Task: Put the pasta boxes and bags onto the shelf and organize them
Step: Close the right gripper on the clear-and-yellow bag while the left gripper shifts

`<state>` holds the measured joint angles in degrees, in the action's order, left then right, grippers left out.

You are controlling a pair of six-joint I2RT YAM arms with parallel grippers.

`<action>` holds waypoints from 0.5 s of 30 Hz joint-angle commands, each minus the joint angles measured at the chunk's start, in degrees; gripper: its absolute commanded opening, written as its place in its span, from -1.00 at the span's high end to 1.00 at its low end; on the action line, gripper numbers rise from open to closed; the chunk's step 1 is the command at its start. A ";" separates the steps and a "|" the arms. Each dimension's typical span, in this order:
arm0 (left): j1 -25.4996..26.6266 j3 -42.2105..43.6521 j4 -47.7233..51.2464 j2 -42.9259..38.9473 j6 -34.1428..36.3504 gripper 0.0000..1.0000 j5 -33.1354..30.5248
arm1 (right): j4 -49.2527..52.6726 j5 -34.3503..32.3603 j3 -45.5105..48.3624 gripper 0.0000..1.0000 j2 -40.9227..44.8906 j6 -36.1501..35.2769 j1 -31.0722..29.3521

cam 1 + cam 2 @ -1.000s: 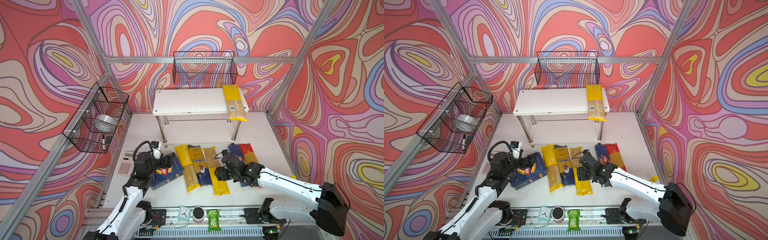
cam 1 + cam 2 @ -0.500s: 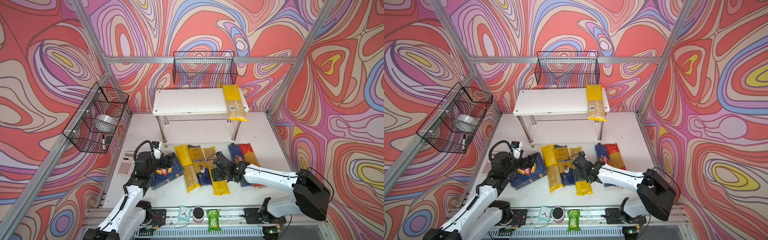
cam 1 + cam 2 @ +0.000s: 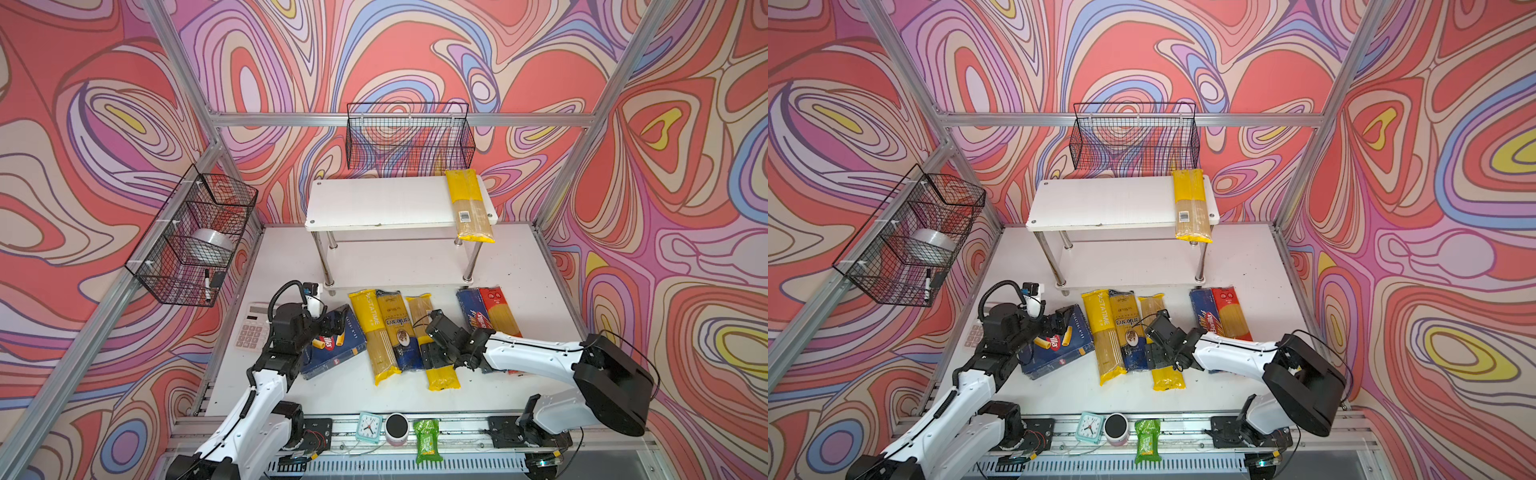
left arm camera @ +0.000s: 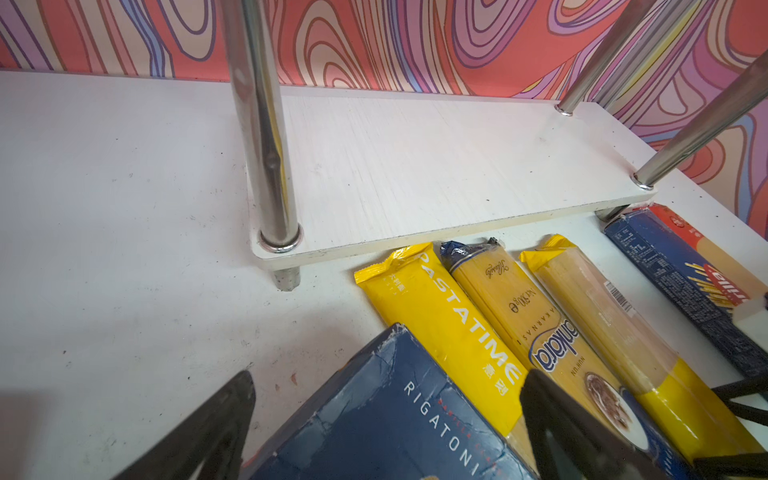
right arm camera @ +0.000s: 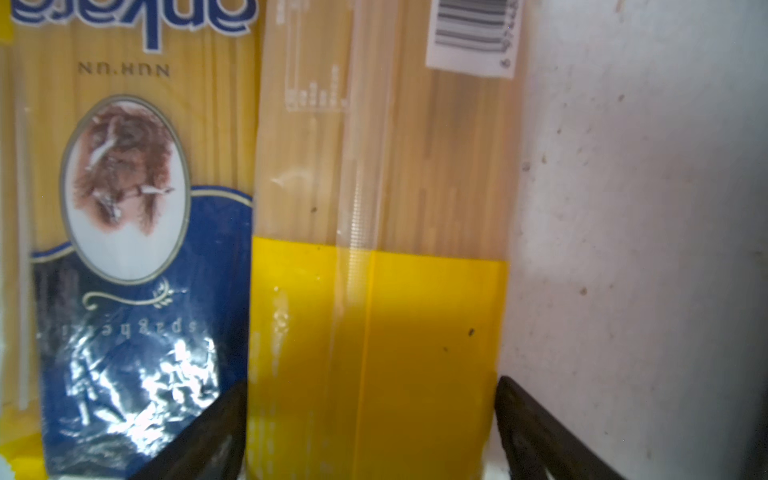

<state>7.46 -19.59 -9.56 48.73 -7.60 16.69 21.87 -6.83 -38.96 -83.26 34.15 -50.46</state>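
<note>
Our right tool [image 5: 372, 380] straddles the yellow bag [image 5: 374, 187], jaws apart; closing, its finger [image 5: 208, 432] could snag the blue bag [image 5: 137, 332] alongside.

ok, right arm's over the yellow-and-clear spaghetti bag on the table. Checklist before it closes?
1. Right tool open, a finger on each side of the yellow-and-clear bag: ok.
2. Bag centred between them: ok.
3. Blue-and-gold bag clear of the near finger: not ok, it abuts the target and the finger overlaps it.
4. Room on the shelf top board: ok, only one shelved bag, at its right end.
5. Left tool gripping the rigatoni box: no.
</note>
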 commanded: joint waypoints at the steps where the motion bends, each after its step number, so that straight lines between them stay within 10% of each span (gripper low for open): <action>1: 0.09 -1.57 -0.02 0.97 0.20 -1.00 0.99 | 0.74 -1.28 1.51 -0.89 -2.13 0.16 -0.32; 15: 0.36 -5.14 0.20 8.35 -2.43 -1.00 9.91 | 6.05 -2.18 4.08 -0.88 7.01 5.73 -0.24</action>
<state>7.51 -22.87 -9.17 55.70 -8.34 20.69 26.37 -9.93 -35.94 -78.63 37.08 -50.61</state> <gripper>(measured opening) 0.994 0.941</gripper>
